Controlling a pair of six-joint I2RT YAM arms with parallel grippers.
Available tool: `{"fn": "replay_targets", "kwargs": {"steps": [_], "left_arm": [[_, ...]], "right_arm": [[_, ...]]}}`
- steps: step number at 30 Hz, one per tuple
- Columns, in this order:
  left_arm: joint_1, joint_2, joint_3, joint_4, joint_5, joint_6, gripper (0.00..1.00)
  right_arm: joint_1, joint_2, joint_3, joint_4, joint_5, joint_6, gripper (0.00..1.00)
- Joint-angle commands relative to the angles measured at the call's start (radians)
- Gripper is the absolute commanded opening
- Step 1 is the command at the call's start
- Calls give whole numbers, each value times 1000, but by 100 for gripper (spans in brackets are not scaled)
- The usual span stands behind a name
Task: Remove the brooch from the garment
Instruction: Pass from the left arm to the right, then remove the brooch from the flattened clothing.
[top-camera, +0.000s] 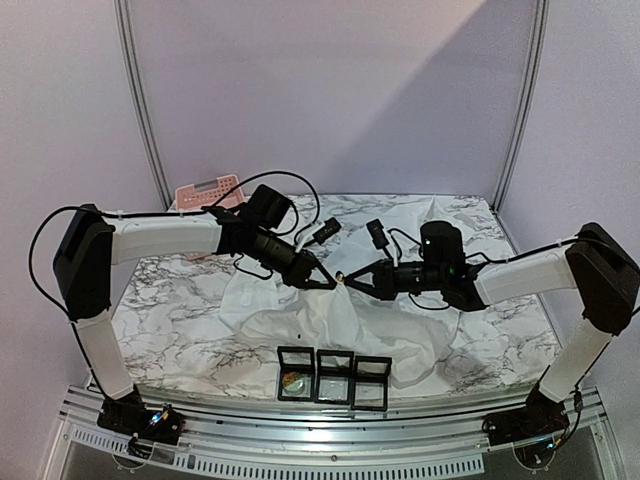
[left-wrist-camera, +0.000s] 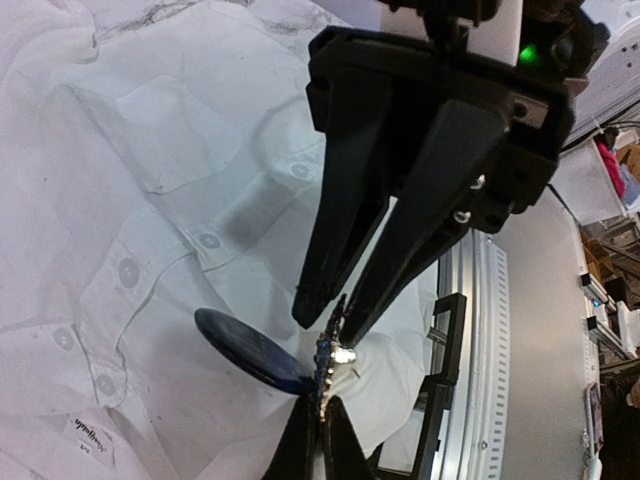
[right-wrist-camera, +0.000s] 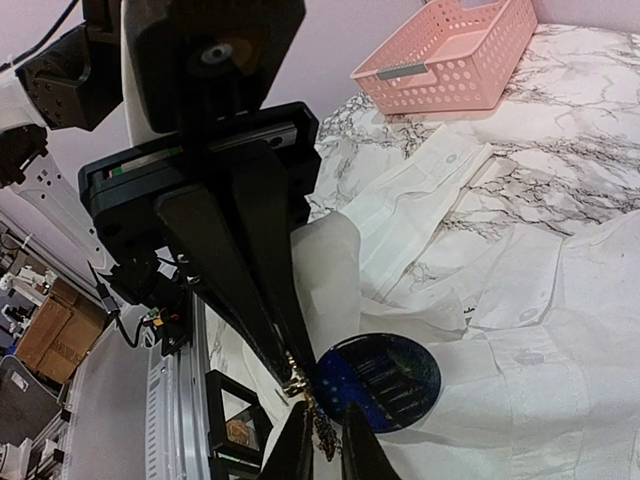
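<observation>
The white garment (top-camera: 300, 322) lies crumpled across the marble table. A small jewelled brooch (left-wrist-camera: 331, 362) with blue and silver stones hangs between both grippers above the cloth (left-wrist-camera: 150, 200). My left gripper (left-wrist-camera: 322, 425) is shut on the brooch's lower end. My right gripper (left-wrist-camera: 335, 308) comes in from the opposite side with its tips closing on the upper end. In the right wrist view, the brooch (right-wrist-camera: 322, 432) sits between the right gripper's (right-wrist-camera: 325, 447) narrow fingers, and the left gripper (right-wrist-camera: 297, 372) meets it from above. From the top view the two grippers (top-camera: 330, 283) (top-camera: 353, 281) touch tip to tip.
A round dark blue disc (right-wrist-camera: 390, 378) hangs above the garment as part of the brooch. Three black display boxes (top-camera: 335, 375) stand at the near edge, and one holds a gold piece. A pink basket (top-camera: 208, 192) stands at the back left. One small black part lies near the front.
</observation>
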Motion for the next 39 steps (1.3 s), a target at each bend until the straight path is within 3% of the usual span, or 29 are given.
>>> {"fn": "replay_targets", "kwargs": {"steps": [1, 5, 10, 15, 21, 26, 31, 39], "left_arm": [[11, -32, -3, 5, 6, -3, 0], [11, -33, -3, 6, 4, -3, 0], [11, -34, -2, 3, -21, -18, 2], [14, -38, 7, -12, -55, -23, 39], [32, -102, -38, 66, -143, -58, 58], [67, -215, -155, 244, -287, -144, 65], [103, -293, -236, 379, -332, -188, 70], [128, -303, -254, 414, -331, -222, 71]], "right_arm": [[-3, 33, 31, -14, -36, -13, 9], [-3, 40, 30, -16, -43, -13, 0], [-2, 25, 10, -5, 9, -11, 0], [5, -41, -14, -46, 161, -56, 0], [7, -98, -13, -153, 273, -141, 0], [7, -125, -13, -226, 335, -187, 0], [7, -141, -20, -265, 381, -213, 0], [7, -136, -19, -316, 442, -242, 0]]}}
